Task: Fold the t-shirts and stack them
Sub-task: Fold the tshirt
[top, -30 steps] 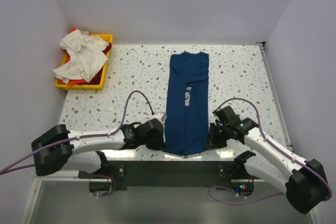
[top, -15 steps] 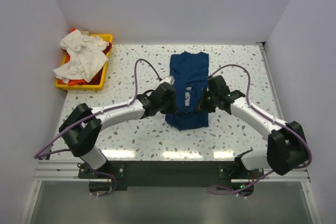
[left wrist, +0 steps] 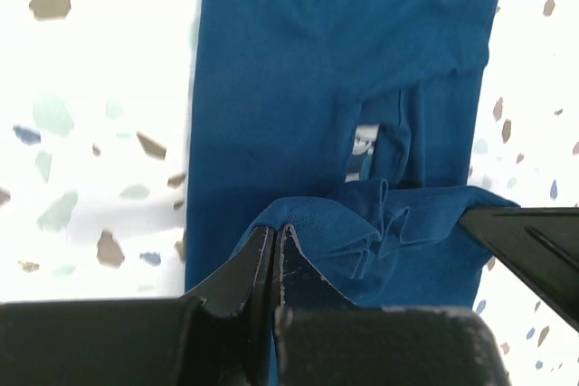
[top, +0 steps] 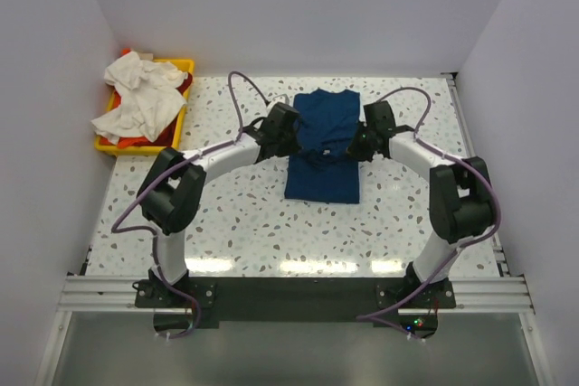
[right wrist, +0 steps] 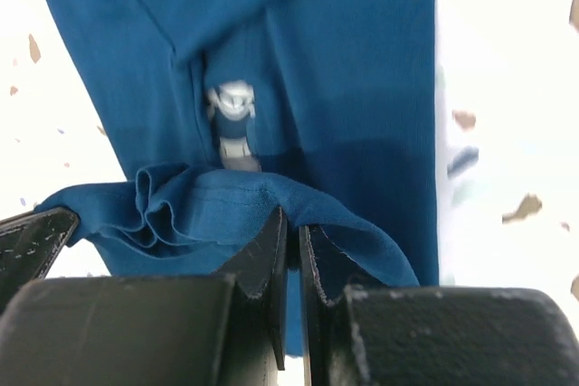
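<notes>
A dark navy blue t-shirt [top: 324, 153] lies folded lengthwise on the speckled table, its near hem lifted and carried over its middle. My left gripper [top: 291, 136] is shut on the hem's left corner [left wrist: 298, 223]. My right gripper [top: 357, 144] is shut on the hem's right corner [right wrist: 308, 210]. The hem sags in folds between them. The pale cartoon print [right wrist: 233, 124] shows under the lifted hem in the right wrist view. White t-shirts [top: 137, 97] and an orange-red one [top: 127, 141] lie heaped in the tray.
A yellow plastic tray [top: 177, 129] stands at the far left corner of the table [top: 253, 214]. White walls close the left, back and right sides. A metal rail [top: 289, 291] runs along the table's near edge.
Both grippers have carried the navy shirt's near hem from the table's front edge up over the shirt toward its collar end, so the shirt is now shorter.
</notes>
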### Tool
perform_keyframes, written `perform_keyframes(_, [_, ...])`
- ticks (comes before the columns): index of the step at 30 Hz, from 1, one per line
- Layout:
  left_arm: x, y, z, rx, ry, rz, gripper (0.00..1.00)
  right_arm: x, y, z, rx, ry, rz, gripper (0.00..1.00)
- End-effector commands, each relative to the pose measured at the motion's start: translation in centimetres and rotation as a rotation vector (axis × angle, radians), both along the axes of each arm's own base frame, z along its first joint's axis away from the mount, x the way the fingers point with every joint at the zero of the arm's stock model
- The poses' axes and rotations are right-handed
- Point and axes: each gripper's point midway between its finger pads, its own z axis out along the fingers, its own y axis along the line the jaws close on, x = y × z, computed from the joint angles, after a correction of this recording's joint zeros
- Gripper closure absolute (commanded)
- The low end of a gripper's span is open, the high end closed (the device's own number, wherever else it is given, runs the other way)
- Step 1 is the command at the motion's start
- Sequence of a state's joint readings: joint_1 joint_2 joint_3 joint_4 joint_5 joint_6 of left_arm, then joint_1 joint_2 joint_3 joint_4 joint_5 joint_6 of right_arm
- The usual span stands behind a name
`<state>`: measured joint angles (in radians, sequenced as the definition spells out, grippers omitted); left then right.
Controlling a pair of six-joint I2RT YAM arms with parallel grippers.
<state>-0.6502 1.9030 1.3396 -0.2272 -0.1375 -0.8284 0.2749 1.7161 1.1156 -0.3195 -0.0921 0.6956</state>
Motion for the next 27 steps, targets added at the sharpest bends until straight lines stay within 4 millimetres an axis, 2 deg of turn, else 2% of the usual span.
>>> perform_keyframes(1, [2.9,-0.6,2.1,-0.001,-0.066,-0.012,1.0,3.5,-0.1,1.7,0.03,-0.075,-0.015,1.0])
perform_keyframes(3, [3.7,-0.3,2.3,0.006,-0.063,-0.006,1.0,4.4,-0.3,1.9,0.04,-0.08,-0.021,1.0])
perform_keyframes(5, [4.1,0.1,1.5,0.018,-0.047,-0.001,1.0,4.9,-0.5,1.5,0.045,-0.071,-0.028,1.0])
perform_keyframes(11, [5.5,0.8,0.7,0.024,-0.04,0.001,1.0,5.7,-1.3,0.8,0.07,-0.049,-0.044,1.0])
perform_keyframes(15, [6.1,0.3,0.7,0.017,-0.047,-0.019,1.0,6.1,-1.6,0.8,0.07,-0.048,-0.047,1.0])
perform_keyframes(18, [6.6,0.0,0.6,0.014,-0.055,-0.037,0.98,6.5,-1.9,1.1,0.082,-0.054,-0.055,0.94])
perform_keyframes(19, [6.7,-0.2,0.6,0.013,-0.056,-0.043,0.96,6.7,-2.1,1.2,0.085,-0.059,-0.06,0.9])
perform_keyframes(20, [6.8,-0.1,0.5,0.017,-0.054,-0.042,0.89,6.9,-2.3,1.5,0.088,-0.071,-0.064,0.81])
perform_keyframes(21, [6.9,-0.1,0.8,0.016,-0.061,-0.045,0.84,7.0,-2.4,1.8,0.087,-0.078,-0.067,0.75])
perform_keyframes(23, [7.2,0.3,1.1,0.024,-0.07,-0.036,0.66,7.4,-2.8,2.6,0.086,-0.095,-0.071,0.6])
perform_keyframes(24, [7.3,0.5,1.3,0.027,-0.077,-0.03,0.6,7.4,-2.9,2.9,0.084,-0.099,-0.069,0.57])
perform_keyframes(27, [7.6,1.7,2.5,0.031,-0.101,-0.005,0.51,7.6,-3.5,4.3,0.064,-0.135,-0.071,0.48])
